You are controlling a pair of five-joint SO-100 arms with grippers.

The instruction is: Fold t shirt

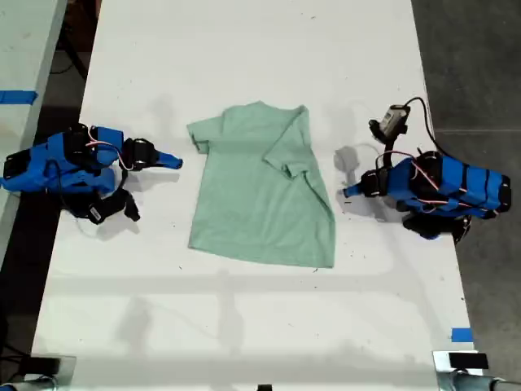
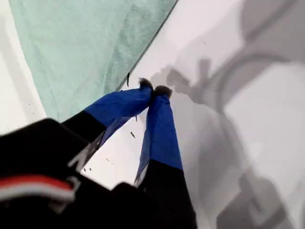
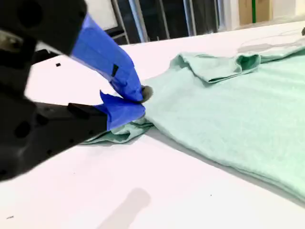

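The t shirt (image 1: 260, 195) is lying half folded. We are holding our first gripper (image 2: 153, 89) closed and empty beside the folded edge, and our second gripper (image 3: 141, 98) closed by the open sleeve (image 3: 119, 133), probably to fold it next.

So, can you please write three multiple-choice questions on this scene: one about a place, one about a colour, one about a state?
1. Where is my first gripper?
A. on the t shirt collar
B. beside the t shirt, toward the exterior view's right
C. under the t shirt

2. What colour is the t shirt?
A. pale green
B. red
C. black

3. How is my first gripper?
A. wide open
B. shut, empty
C. shut on the t shirt

Key: 1 B, it is over bare table; 2 A, every view shows it; 3 B, its tips touch with no cloth between.
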